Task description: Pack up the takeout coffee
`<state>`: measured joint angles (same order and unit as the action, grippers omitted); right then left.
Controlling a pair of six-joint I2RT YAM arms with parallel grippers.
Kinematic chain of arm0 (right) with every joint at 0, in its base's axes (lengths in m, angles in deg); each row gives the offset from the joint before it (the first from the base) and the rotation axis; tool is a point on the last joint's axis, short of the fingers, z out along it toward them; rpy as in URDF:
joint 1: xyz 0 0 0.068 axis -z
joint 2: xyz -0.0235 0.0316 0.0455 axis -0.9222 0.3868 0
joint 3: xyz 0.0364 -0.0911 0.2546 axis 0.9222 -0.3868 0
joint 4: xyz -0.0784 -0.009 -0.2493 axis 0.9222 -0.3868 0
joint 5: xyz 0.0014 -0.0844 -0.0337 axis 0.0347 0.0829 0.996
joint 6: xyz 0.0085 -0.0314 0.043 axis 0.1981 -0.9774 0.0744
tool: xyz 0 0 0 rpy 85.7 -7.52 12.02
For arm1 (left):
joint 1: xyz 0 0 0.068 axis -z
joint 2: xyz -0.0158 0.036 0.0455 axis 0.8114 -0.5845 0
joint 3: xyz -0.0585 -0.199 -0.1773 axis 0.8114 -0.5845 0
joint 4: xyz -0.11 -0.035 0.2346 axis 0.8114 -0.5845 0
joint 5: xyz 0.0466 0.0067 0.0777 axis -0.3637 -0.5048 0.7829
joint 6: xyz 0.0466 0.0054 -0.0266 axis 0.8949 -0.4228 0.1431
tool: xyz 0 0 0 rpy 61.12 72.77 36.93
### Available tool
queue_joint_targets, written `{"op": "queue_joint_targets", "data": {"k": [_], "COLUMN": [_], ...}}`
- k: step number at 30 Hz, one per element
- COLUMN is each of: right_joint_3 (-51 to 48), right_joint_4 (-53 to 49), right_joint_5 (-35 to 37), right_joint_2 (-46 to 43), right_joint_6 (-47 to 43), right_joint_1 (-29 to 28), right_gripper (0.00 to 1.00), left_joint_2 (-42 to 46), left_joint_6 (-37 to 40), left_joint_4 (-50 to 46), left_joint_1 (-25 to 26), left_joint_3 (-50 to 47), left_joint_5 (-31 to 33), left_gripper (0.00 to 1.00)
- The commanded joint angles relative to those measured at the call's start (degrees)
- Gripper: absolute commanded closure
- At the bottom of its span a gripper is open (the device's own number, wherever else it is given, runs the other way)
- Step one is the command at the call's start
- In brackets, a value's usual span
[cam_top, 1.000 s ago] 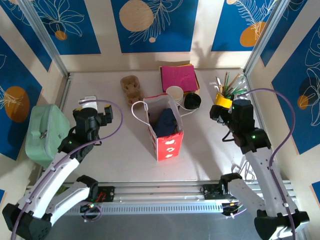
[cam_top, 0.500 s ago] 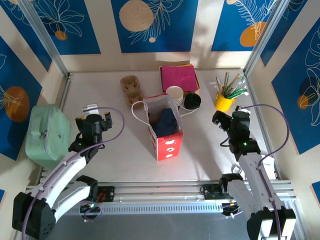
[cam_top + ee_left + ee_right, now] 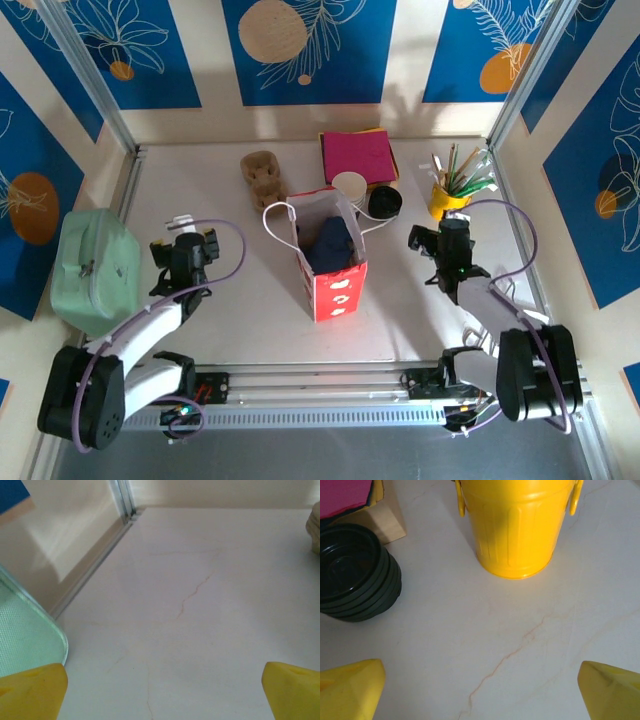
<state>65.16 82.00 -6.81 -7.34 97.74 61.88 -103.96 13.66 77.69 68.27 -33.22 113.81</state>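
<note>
On my overhead feed, a red-and-white paper bag (image 3: 335, 285) stands open mid-tabletop (image 3: 240, 300). A dark rounded shape (image 3: 333, 245) lies inside it; I cannot tell whether that is the black lid of the white paper coffee cup.

My left gripper (image 3: 187, 237) (image 3: 160, 695) hangs low between the bag and a mint-green zip case (image 3: 92, 265). Its jaws are spread wide over bare tabletop, with nothing between them.

My right gripper (image 3: 437, 232) (image 3: 480, 692) is equally wide apart and empty. It faces a yellow bucket-shaped metal pot (image 3: 517, 525), with a stack of black plastic lids (image 3: 355, 575) just to the pot's left.
</note>
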Motion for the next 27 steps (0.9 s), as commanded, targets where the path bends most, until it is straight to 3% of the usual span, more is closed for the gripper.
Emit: {"op": "queue_joint_targets", "data": {"k": [1,5,7,9,14,16,19,23,27], "right_joint_3": [-1.1,-4.6,-3.4,-4.9,-6.9,-8.4,-9.6,-6.8,-5.0], "right_joint_4": [11.0,24.3,23.1,29.2,37.1,40.8,44.9,43.4,40.4], "right_joint_5": [0.2,-2.1,-0.7,-1.9,-10.5,-12.8,-15.5,-13.4,-15.0], "right_joint_2": [2.2,7.2,8.1,8.9,13.2,14.5,16.4,19.8,20.1], "right_joint_6": [-4.5,-9.0,-10.7,-13.2,-6.7,-7.4,-9.9,-14.4,-13.3], "right_joint_1": [0.0,0.1,-0.4,-0.3,5.9,6.1,5.0,1.1,2.4], "right_gripper": [0.01,0.01,0.01,0.01,0.01,0.01,0.01,0.01,0.01], "left_joint_2": [-3.2,-9.7,-13.5,-15.5,-21.7,-21.0,-21.9,-22.4,-23.6], "left_joint_6": [4.5,5.1,5.9,6.6,5.2,5.2,6.2,7.0,8.0], "left_joint_4": [11.5,18.3,23.6,25.0,35.1,33.1,37.7,39.9,41.0], "left_joint_1": [-1.9,-4.3,-5.6,-6.1,-9.1,-9.3,-9.8,-9.8,-9.8], "left_joint_3": [-2.7,-3.3,-3.5,-2.6,-3.8,-3.5,-5.0,-5.9,-5.9], "left_joint_5": [1.1,-2.1,-4.9,-7.3,-12.8,-15.1,-18.6,-21.1,-23.6], "left_gripper": [0.01,0.01,0.01,0.01,0.01,0.01,0.01,0.01,0.01]}}
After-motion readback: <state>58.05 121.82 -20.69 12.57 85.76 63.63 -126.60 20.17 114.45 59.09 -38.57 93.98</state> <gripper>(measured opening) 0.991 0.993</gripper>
